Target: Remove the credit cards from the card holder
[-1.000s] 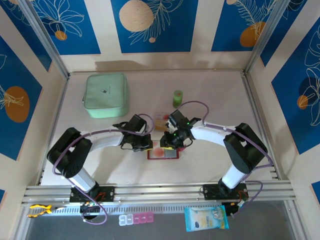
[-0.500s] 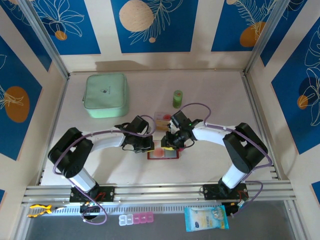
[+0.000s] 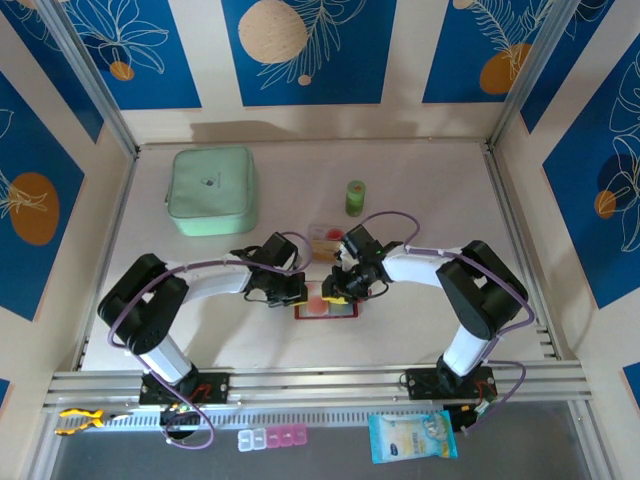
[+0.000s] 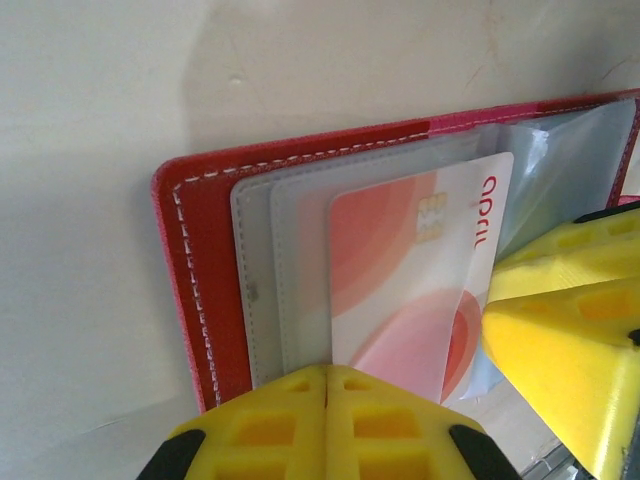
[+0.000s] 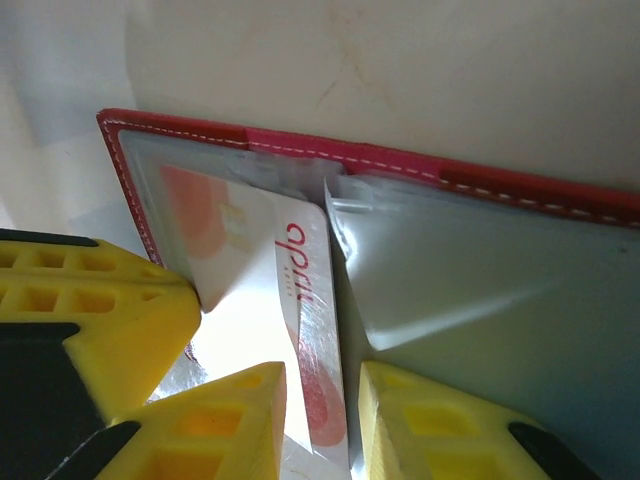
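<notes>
- Plainly, left gripper [image 4: 325,395] is closed at the edge of the holder [image 4: 195,270].
- Slightly parted, right gripper [image 5: 322,400] straddles the card [image 5: 300,290]; grip unclear, card end hidden.

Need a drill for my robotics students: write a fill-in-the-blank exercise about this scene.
1. The red card holder lies ___ on the table.
2. The credit card in its clear pocket bears ___ lettering.
3. The left hand has its two fingers pressed ___.
4. A second credit card lies on the table between the card holder and the ___ cylinder.
Missing words: open; red; together; green.
</notes>
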`<action>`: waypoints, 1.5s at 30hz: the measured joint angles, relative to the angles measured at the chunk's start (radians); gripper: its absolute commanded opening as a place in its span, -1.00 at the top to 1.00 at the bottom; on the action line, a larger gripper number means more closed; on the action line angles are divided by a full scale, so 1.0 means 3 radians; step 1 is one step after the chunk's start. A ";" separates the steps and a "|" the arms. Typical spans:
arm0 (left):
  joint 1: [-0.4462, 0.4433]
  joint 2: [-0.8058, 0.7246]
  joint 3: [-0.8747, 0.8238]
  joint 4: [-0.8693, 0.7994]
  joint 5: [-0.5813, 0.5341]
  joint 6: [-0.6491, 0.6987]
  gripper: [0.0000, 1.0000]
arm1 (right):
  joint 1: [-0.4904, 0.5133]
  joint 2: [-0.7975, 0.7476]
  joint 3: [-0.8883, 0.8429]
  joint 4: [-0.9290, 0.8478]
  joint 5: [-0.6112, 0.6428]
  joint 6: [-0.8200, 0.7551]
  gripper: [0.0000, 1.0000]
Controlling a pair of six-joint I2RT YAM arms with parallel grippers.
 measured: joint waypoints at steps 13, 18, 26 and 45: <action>0.0000 0.0022 0.0033 -0.0024 0.0000 0.0000 0.93 | -0.0034 0.0004 -0.0086 0.0229 -0.0197 0.0090 0.59; 0.0000 0.0022 0.0034 -0.0024 0.0000 0.0000 0.93 | -0.0034 -0.0053 -0.0111 0.0226 -0.0206 0.0114 0.64; 0.0000 0.0022 0.0034 -0.0025 -0.0001 0.0001 0.93 | -0.0051 -0.0064 -0.0114 0.0225 -0.0211 0.0114 0.73; 0.0000 0.0027 0.0037 -0.0036 -0.0013 0.0001 0.93 | -0.0231 -0.0453 -0.0264 -0.0039 -0.0097 -0.0067 0.84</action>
